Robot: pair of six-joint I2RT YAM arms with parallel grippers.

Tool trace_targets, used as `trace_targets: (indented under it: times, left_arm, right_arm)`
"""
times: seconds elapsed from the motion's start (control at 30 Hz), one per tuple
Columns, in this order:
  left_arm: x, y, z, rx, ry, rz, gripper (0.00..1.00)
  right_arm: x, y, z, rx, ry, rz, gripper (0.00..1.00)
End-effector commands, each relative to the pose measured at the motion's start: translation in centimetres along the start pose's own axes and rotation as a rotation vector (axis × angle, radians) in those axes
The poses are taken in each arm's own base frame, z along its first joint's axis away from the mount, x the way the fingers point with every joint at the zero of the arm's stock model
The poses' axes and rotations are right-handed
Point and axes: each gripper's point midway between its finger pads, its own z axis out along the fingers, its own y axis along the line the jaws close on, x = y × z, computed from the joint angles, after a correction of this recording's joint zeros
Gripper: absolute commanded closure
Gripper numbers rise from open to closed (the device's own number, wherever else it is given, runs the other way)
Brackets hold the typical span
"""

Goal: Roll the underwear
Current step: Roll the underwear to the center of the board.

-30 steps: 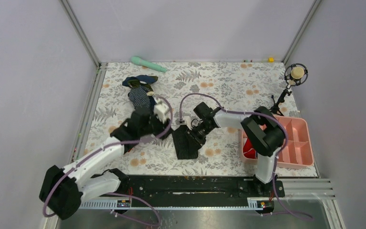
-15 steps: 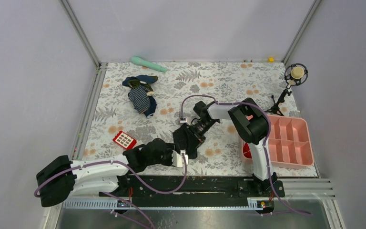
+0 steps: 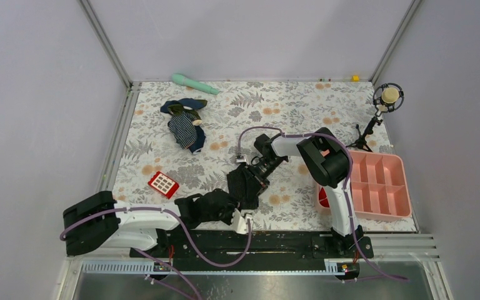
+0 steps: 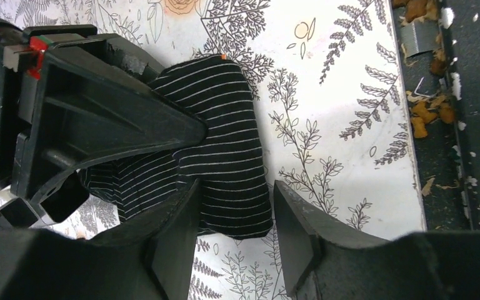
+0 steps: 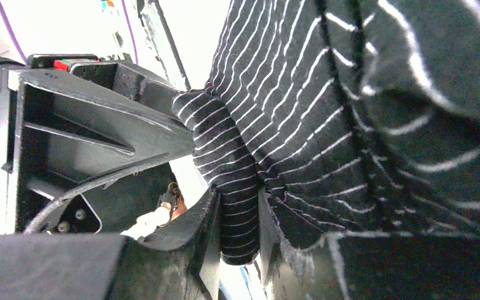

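Roughly midway along the bench [image 3: 325, 100], and a little nearer its front edge than its middle, lies the underwear [image 3: 244, 187], a small dark heap between the two arms. From above it reads as plain black. The wrist views show soft black knit crossed by thin white stripes set close together, with a tiny orange tag [image 4: 224, 57] at the far corner. That far part lies fairly flat on the flowered cover. The near end is turned over on itself into a thick, rounded fold, and the side under the right arm is gathered into loose creases. The right claw [image 5: 239, 206] is clamped on the fabric: its fingers pinch a narrow upright ridge of the striped cloth, and the stripes bend sharply where the ridge is squeezed. The left claw [image 4: 237, 187] comes in low from the front edge with its jaws apart. The rounded near fold sits between its fingers [image 4: 175, 237]; the fabric meets one finger, while pale cover shows between it and the other, so nothing is gripped there. The two claws are close together on the same garment, the right one on its far, bunched side. Well off toward the left edge sit a red keypad [image 3: 163, 183] and, farther back, a navy garment [image 3: 184, 125], both apart from the underwear.
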Motion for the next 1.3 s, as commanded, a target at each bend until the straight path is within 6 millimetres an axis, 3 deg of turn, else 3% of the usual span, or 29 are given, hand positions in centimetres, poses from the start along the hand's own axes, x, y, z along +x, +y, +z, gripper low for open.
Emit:
trace_targets:
  times: [0.0,0.13,0.23,0.37,0.43,0.5,0.57,0.67,0.73,0.77,0.8,0.9,1.03,1.13,1.2,1.27]
  left_arm:
    - [-0.8,1.5,0.8,-0.037,0.013,0.065,0.55]
    - [1.1,0.9,1.3,-0.009,0.124,0.104,0.57]
    - [3.8,0.0,1.7,0.034,0.267,0.099,0.61]
    - [6.0,-1.1,1.8,0.103,0.412,0.071,0.8]
    - [6.0,-1.5,1.8,0.134,0.422,0.063,0.89]
    - [5.7,-2.0,1.7,0.174,0.413,0.055,0.98]
    - [5.4,-2.5,1.5,0.209,0.408,0.039,1.0]
    - [4.8,-3.5,0.9,0.292,0.403,-0.026,1.0]
    - [4.1,-4.8,0.3,0.386,0.392,-0.089,1.0]
    - [3.7,-5.5,-0.4,0.455,0.396,-0.133,1.0]
    - [3.4,-6.2,-0.9,0.497,0.392,-0.181,1.0]
    - [1.5,-6.9,-1.3,0.561,0.359,-0.284,1.0]
    - [0.9,-7.2,-1.4,0.621,0.374,-0.359,1.0]
    - [0.5,-6.8,-1.2,0.682,0.388,-0.434,1.0]
    - [-0.1,-6.3,-0.9,0.72,0.383,-0.519,1.0]
    - [-0.6,-5.5,-0.8,0.755,0.353,-0.584,1.0]
  right_arm:
    - [1.4,-2.7,0.4,0.084,0.048,0.043,1.0]
    - [1.3,-2.7,0.3,0.079,0.041,0.047,1.0]
    - [1.2,-2.7,0.3,0.073,0.039,0.049,1.0]
    - [1.2,-2.7,0.2,0.07,0.035,0.053,1.0]
    - [1.1,-2.8,0.1,0.071,0.034,0.054,1.0]
    - [1.1,-2.8,0.1,0.071,0.032,0.052,0.92]
    - [0.8,-2.7,-0.1,0.079,0.023,0.045,0.79]
    - [-0.4,-1.6,-1.5,0.112,-0.023,0.003,0.46]
    - [-2.4,0.4,-3.5,0.118,-0.093,-0.031,0.35]
    - [-3.6,1.7,-4.8,0.121,-0.142,-0.038,0.14]
    - [-4.8,2.8,-6.3,0.135,-0.19,-0.063,0.02]
    - [-8.0,5.8,-11.6,0.249,-0.339,-0.228,0.01]
    - [-10.4,9.8,-19.0,0.419,-0.556,-0.437,0.01]
    - [-10.1,12.2,-25.1,0.645,-0.84,-0.583,0.0]
    - [-8.3,13.9,-29.0,0.84,-1.113,-0.722,0.01]
    - [-5.4,15.7,-30.7,0.915,-1.349,-0.868,0.01]
